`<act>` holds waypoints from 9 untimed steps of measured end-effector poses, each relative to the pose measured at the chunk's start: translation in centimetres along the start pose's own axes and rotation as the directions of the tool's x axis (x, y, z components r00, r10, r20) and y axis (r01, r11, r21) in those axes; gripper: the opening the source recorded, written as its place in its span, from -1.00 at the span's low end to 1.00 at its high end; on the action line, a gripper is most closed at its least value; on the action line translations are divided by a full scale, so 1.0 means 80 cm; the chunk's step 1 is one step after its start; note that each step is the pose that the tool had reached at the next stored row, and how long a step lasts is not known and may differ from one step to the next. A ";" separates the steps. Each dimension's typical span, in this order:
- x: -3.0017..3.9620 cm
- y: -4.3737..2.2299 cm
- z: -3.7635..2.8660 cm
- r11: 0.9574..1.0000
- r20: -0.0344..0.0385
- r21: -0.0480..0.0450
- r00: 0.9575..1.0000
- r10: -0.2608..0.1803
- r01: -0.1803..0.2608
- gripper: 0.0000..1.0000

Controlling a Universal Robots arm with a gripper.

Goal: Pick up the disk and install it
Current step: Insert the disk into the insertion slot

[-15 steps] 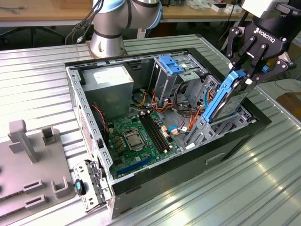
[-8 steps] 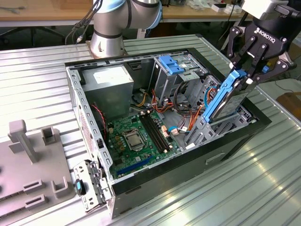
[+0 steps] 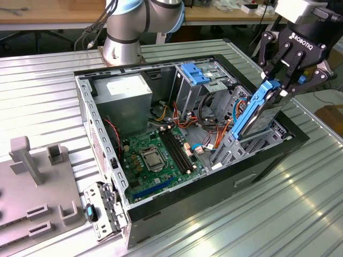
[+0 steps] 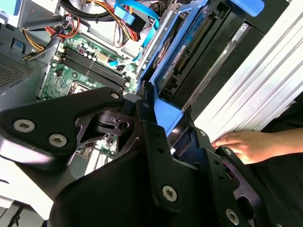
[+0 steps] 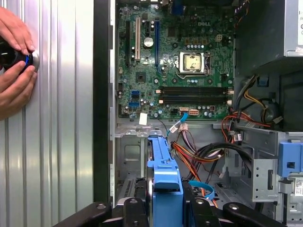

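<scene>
While person's hands (image 5: 16, 85) rest on table (image 5: 61, 142), gripper (image 3: 278, 87) pinches tilted disk (image 3: 256, 116) by top, lower end inside open computer case (image 3: 268, 156).

Computer case (image 3: 244, 172), grey fixture (image 3: 33, 179) on ribbed table (image 3: 278, 219)

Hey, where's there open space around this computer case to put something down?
The table is bare along the case, at the exterior view's lower right, and at that view's left, behind the grey fixture. Inside is crowded: cables surround the bay where the hand holds the disk. In the first wrist view, a person's hands sit beside the case.
</scene>
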State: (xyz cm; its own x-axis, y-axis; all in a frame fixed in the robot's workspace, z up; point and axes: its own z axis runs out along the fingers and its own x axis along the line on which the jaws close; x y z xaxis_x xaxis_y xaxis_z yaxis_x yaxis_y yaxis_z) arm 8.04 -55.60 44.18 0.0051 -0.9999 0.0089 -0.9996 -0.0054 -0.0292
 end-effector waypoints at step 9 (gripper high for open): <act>0.0001 0.0002 0.0058 1.000 0.000 0.000 1.000 0.000 0.000 -0.26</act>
State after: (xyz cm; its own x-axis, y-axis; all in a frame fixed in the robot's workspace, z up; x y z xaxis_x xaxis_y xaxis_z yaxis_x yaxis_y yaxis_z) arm 8.04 -55.61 43.72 0.0051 -0.9999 0.0089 -0.9996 -0.0053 -0.0291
